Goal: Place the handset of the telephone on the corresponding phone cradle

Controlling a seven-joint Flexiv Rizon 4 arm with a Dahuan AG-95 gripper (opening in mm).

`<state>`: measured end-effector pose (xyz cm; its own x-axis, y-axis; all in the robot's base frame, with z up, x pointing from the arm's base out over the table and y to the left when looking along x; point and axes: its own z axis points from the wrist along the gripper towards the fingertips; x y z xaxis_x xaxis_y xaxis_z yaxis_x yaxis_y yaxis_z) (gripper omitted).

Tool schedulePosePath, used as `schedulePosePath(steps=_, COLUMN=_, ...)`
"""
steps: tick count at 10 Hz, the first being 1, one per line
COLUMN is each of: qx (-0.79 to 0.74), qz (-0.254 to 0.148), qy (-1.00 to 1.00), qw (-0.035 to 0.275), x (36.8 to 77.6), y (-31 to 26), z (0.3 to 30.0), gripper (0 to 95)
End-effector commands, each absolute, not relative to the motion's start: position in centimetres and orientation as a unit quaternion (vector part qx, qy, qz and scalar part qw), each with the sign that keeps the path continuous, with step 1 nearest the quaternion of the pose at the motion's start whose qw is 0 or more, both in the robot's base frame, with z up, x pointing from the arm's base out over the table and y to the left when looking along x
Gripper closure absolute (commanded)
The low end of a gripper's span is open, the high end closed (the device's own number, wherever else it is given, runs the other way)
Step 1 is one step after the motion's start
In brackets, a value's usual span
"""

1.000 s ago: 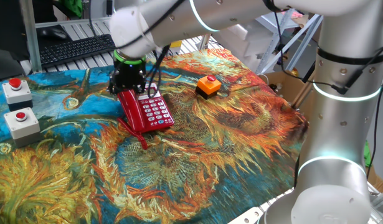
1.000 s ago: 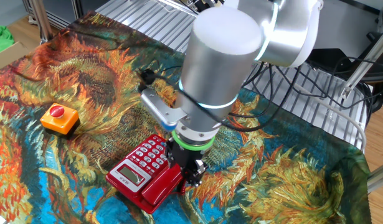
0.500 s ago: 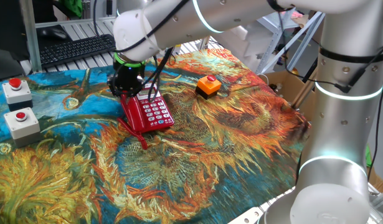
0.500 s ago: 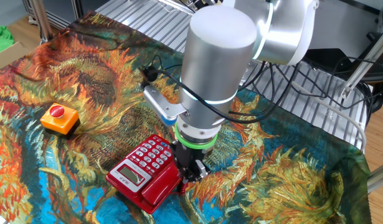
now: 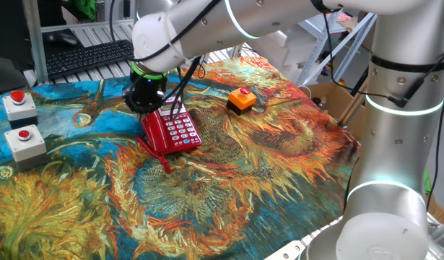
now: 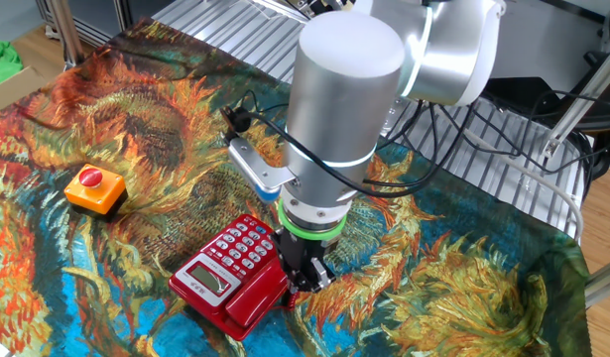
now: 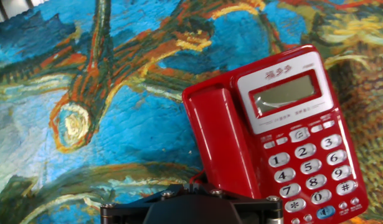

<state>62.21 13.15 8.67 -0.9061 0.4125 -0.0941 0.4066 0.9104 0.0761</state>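
The red telephone (image 5: 176,130) lies on the painted cloth, and it also shows in the other fixed view (image 6: 217,270) and in the hand view (image 7: 303,143). The red handset (image 7: 221,146) lies lengthwise in the phone cradle beside the keypad and covers it. The handset also shows in the fixed views (image 5: 152,131) (image 6: 257,300). Its red cord (image 5: 157,154) trails onto the cloth in front. My gripper (image 5: 145,105) (image 6: 305,282) hovers just above the display end of the phone, empty, with its jaws closed. In the hand view only its black housing (image 7: 191,210) shows.
An orange button box (image 5: 242,100) (image 6: 94,188) sits right of the phone. Two grey boxes with red buttons (image 5: 19,105) (image 5: 24,141) stand at the left edge. A keyboard (image 5: 88,58) lies behind. Cables (image 6: 453,129) run over the metal rack beyond the cloth.
My gripper has shifted slightly along the phone and stayed at about the same height. The handset and phone have not moved.
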Motion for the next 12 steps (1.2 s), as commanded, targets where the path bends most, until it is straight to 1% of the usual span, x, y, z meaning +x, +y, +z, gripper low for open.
schedulePosePath(steps=1, qx=0.209, qz=0.029, qy=0.976, qw=0.053, x=62.12, y=13.2, z=8.76, gripper=95.0)
schedulePosePath(steps=9, qx=0.206, qz=0.026, qy=0.976, qw=0.058, x=61.71, y=13.33, z=8.5, gripper=95.0)
schedulePosePath(steps=12, qx=0.201, qz=0.039, qy=0.978, qw=0.05, x=61.71, y=13.33, z=8.5, gripper=95.0)
